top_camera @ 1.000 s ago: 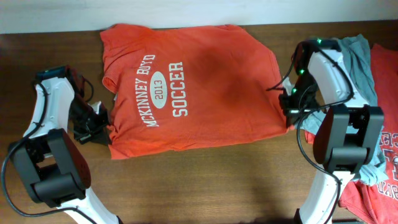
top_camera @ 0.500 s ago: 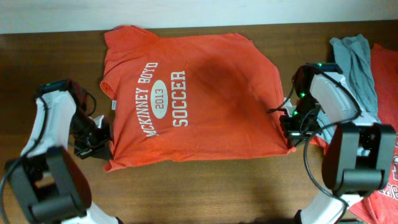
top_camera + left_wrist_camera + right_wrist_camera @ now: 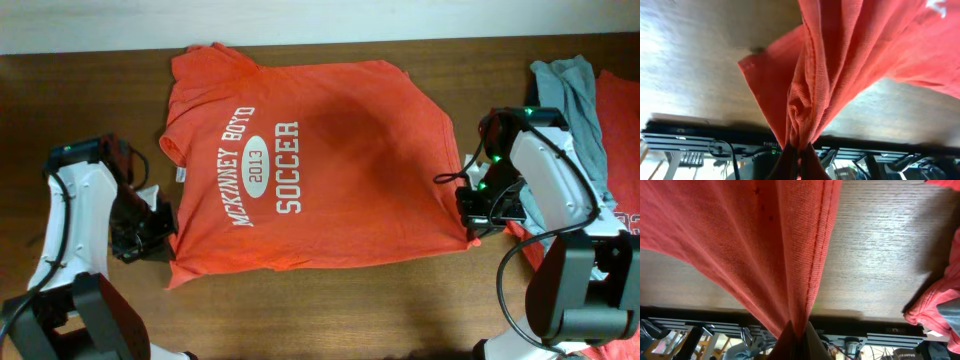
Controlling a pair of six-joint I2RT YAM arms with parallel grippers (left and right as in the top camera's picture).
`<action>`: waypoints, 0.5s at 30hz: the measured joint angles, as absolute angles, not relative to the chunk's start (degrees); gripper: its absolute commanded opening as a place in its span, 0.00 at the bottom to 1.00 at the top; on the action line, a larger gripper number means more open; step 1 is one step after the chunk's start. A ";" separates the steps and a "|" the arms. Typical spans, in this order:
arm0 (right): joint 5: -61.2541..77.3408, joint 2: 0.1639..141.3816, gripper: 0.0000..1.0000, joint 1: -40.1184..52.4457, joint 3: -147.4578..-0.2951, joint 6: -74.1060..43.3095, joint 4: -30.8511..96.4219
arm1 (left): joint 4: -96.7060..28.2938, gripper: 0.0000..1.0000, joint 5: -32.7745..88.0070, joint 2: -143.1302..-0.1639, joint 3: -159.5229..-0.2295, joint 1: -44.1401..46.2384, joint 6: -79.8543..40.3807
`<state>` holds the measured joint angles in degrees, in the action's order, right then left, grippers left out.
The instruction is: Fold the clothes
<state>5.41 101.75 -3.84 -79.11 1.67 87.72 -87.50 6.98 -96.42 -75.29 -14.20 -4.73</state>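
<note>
The orange shirt (image 3: 310, 170) lies spread across the wooden table (image 3: 330, 310) with its white print facing up; the words "McKinney Boyd 2013 Soccer" run sideways in the overhead view. Most of the shirt is flat, with a darker patch near its middle.

The left gripper (image 3: 160, 225) is at the shirt's near-left corner, and its fingers are pinched together on the cloth there. In the left wrist view the fabric gathers into tight folds that run straight into the closed fingertips, and the corner is lifted off the wood.

The right gripper (image 3: 472, 215) is at the shirt's near-right corner, also clamped on the cloth. In the right wrist view a stitched edge and a fan of fabric converge into the closed fingertips, with the wood showing behind.

Well to the right of the orange shirt, beyond the right gripper, 2 more garments lie in a loose heap: a grey shirt (image 3: 570, 100), crumpled, and just beside it a red shirt (image 3: 622, 130) that reaches the picture's edge. Neither touches the orange shirt.
</note>
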 measured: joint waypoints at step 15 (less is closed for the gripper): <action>5.41 101.75 0.04 -3.84 -78.63 1.54 86.74 | -77.87 0.62 7.05 -96.42 -72.84 -14.50 -5.82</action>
